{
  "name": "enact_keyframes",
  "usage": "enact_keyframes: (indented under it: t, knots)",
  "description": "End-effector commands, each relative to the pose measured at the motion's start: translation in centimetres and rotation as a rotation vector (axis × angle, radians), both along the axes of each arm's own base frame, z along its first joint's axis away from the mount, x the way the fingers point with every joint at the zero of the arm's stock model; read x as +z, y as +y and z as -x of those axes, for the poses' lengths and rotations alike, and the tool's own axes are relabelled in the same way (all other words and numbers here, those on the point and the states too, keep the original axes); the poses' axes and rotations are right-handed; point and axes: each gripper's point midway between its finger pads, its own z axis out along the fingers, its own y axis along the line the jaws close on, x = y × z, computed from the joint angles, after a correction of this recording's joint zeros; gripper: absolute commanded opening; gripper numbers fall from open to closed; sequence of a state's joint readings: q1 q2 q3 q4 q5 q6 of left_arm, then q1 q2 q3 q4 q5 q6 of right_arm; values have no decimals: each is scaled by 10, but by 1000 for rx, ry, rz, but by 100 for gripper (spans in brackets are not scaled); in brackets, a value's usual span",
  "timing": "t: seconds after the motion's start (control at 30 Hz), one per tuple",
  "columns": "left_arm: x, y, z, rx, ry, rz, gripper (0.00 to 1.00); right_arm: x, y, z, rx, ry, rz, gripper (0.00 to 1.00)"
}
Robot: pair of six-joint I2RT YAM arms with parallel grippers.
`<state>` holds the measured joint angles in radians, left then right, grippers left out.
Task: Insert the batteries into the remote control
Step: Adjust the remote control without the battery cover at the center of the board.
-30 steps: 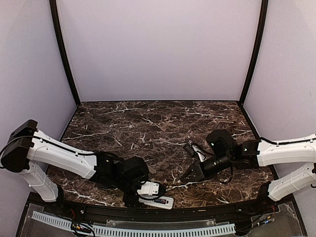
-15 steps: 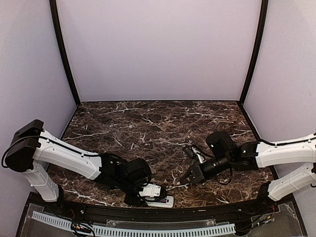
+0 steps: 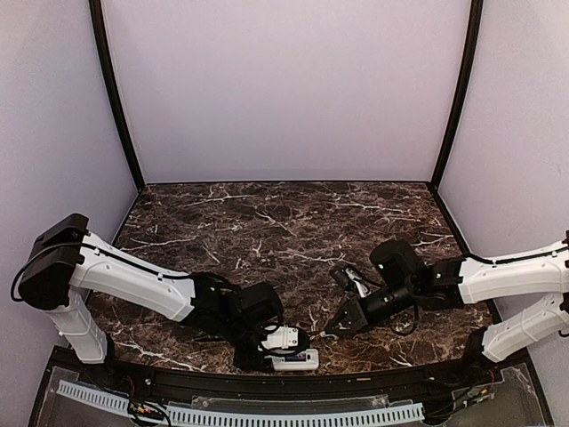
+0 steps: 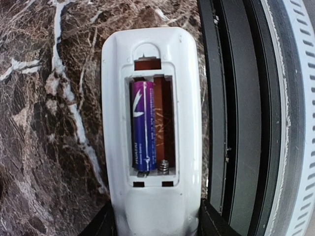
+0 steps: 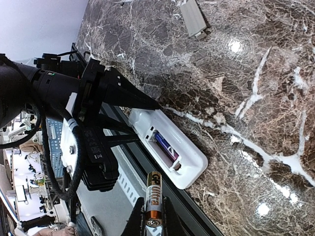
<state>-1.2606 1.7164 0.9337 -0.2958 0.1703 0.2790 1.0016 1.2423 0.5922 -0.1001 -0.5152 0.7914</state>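
The white remote control [image 4: 152, 98] lies back up at the table's near edge, with its compartment open. One purple battery [image 4: 142, 125] sits in the left slot; the right slot is empty, its spring showing. My left gripper [image 4: 157, 223] is shut on the remote's end, with a finger on each side. In the top view the remote [image 3: 302, 359] lies in the left gripper [image 3: 283, 342]. My right gripper [image 5: 152, 223] is shut on a gold and orange battery [image 5: 153, 196] and holds it in the air, to the right of the remote [image 5: 170, 147]. The right gripper [image 3: 334, 326] also shows in the top view.
A small flat grey rectangular piece [image 5: 193, 17] lies on the marble further back. A black rail [image 4: 231, 123] and a white slotted strip [image 3: 240, 414] run along the table's near edge, right beside the remote.
My left gripper has slid the remote to the right along the near edge. My right gripper, with its battery, has barely moved.
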Motion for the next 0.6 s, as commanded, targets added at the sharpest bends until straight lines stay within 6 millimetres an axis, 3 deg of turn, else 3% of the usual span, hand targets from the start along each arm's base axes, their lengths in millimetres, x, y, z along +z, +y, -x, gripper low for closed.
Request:
enact_keyframes:
  t: [0.0,0.17,0.57]
  knots:
    - [-3,-15,-14,143,3,10,0,-3,6,-2,3,-9,-10,0]
    - [-3,-20,-33,246,-57,2,0,-9,12,-7,16,-12,-1,0]
    - [-12,-21,-25,273,-44,-4,0,-33,24,-3,59,57,12,0]
